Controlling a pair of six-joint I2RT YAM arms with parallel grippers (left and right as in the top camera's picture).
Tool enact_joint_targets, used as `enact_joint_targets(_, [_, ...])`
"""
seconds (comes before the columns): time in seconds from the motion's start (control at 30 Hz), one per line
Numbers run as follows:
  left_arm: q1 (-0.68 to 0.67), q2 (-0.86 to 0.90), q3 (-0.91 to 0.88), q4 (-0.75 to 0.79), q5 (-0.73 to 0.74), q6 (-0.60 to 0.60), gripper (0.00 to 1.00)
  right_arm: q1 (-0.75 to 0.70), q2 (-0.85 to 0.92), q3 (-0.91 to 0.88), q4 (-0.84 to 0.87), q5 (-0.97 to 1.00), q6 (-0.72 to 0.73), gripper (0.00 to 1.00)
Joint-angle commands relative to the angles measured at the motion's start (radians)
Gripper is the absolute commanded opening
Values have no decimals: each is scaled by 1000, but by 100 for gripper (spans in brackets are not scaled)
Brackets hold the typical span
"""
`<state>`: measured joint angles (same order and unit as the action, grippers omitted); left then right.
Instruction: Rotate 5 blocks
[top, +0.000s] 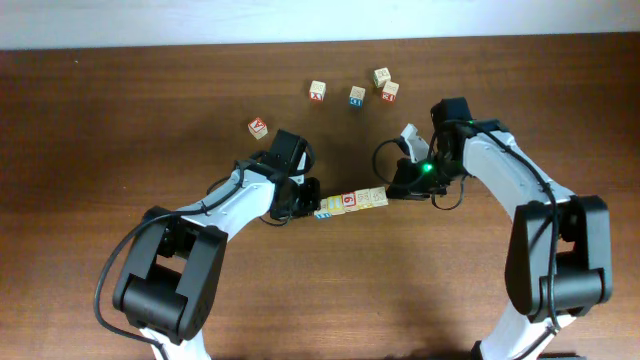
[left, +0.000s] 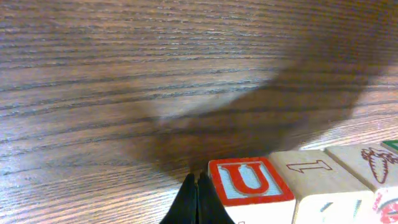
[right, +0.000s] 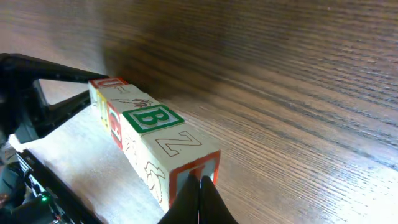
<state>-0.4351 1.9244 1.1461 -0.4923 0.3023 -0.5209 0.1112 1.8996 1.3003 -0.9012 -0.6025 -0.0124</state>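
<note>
Bracketing the block row (top: 352, 200) on the dark wooden table (top: 120, 110), left gripper (left: 197, 190) and right gripper (right: 200, 193) stand closed, empty.

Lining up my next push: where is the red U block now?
In the left wrist view the red U block sits bottom centre, just right of the shut left gripper; overhead, it is the left end of the row of blocks.

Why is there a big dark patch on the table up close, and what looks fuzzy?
Left wrist view: a big soft shadow lies on the table beside the sharp U block; the left end effector is a dark blur. Right wrist view: the right end effector is blurry too, the row of blocks crisp. Overhead view: even light.
</note>
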Motion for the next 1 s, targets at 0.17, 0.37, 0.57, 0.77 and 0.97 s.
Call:
enact_joint_targets(0.17, [-22, 7, 10, 21, 101, -6, 0, 88, -44, 43, -37, -63, -6, 4])
enact_joint_targets(0.37, [-22, 7, 10, 21, 101, -6, 0, 152, -44, 76, -54, -55, 2, 4])
enact_joint_targets(0.57, [-22, 7, 10, 21, 98, -6, 0, 223, -44, 119, -72, -39, 20, 4])
enact_joint_targets(0.77, [-22, 7, 10, 21, 94, -6, 0, 265, -44, 126, -75, -35, 32, 4])
enact_joint_targets(0.97, [-19, 7, 10, 21, 93, -6, 0, 294, -44, 126, -72, -2, 58, 4])
